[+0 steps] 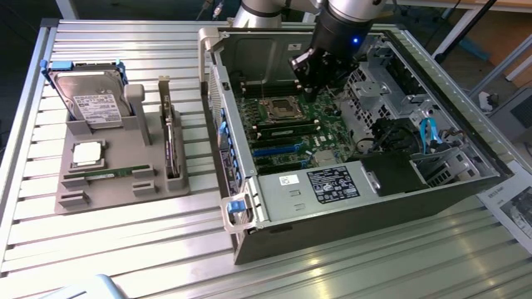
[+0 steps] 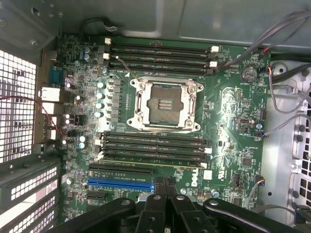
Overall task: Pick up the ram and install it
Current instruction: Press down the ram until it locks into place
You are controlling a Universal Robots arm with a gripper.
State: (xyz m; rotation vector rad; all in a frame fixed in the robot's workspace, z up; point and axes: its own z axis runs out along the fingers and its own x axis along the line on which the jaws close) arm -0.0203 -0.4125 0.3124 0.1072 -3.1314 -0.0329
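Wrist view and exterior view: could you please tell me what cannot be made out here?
Exterior view: the gripper hides the motherboard slots beneath it.
Exterior view: the ram in the grey holder is too small to read.
Wrist view: the gripper covers the board's edge.

Arm reaches steeply down, gripper (image 1: 314, 80) low (fingers together).

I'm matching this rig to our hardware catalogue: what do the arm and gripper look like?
The arm has a silver-grey cylindrical segment that meets a black wrist section with a small blue light lit on it. Below hangs the gripper, all black and blocky. In the wrist view the gripper shows matte black linkage bars with round pivot bolts.
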